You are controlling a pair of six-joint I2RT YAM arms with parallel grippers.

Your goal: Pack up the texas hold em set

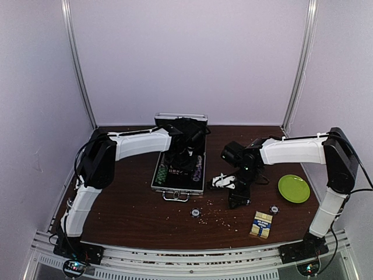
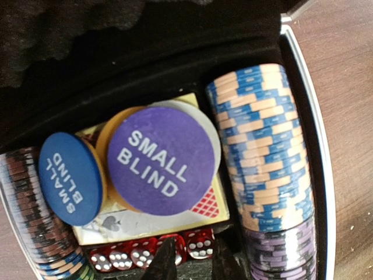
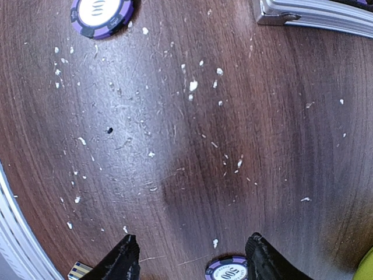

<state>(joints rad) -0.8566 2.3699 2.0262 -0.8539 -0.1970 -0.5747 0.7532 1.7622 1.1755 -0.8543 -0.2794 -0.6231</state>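
From the top camera I see the silver case (image 1: 179, 169) lying open in the middle of the table (image 1: 128, 210), with my left gripper (image 1: 184, 158) directly above it. The card box (image 1: 261, 224) lies outside the case, near the front edge. The left wrist camera shows what the top one cannot (the inside of the case): a purple SMALL BLIND button (image 2: 157, 158), blue chips (image 2: 265, 146) and red dice (image 2: 145, 254) just in front of the fingers, which stand a little apart and hold nothing. In the right wrist camera my right gripper (image 3: 192, 259) is spread wide and empty, with a purple 500 chip (image 3: 227, 271) on the wood between its fingers
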